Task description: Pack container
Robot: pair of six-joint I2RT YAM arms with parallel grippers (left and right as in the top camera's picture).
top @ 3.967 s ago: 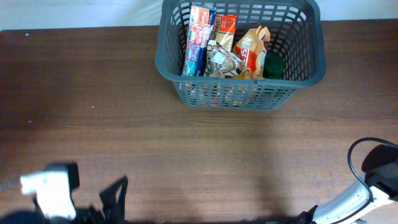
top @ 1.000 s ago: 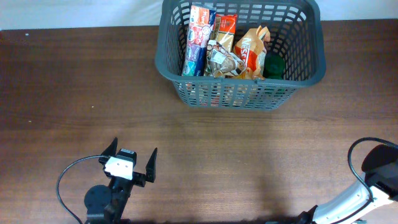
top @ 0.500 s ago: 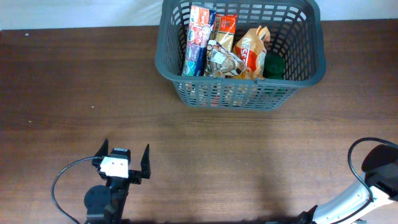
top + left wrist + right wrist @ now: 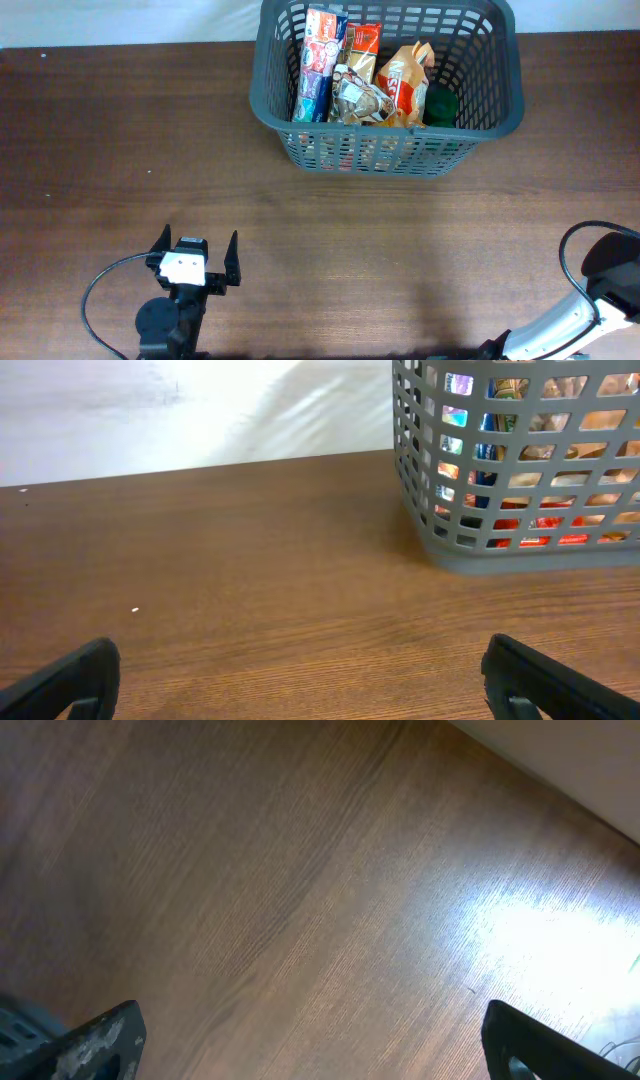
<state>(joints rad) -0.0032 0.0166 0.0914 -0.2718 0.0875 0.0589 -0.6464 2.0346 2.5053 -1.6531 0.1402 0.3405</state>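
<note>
Left gripper (image 4: 198, 248) held low over table (image 4: 100, 130), fingers spread apart, empty, right gripper (image 4: 312, 1048) likewise parted, one container (image 4: 385, 160) seen ahead-right of left gripper, four packets (image 4: 362, 98) counted inside.

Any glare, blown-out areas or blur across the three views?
Overhead: even and sharp, with a soft shadow in front of the container. Left wrist: the white backdrop is washed out, and the packets glow through the lattice. Right wrist: strong glare patch on the table, lower right.

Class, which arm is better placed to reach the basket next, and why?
Probably left. The left gripper is open and its camera faces the container; the right gripper, also open, sees mostly table.
</note>
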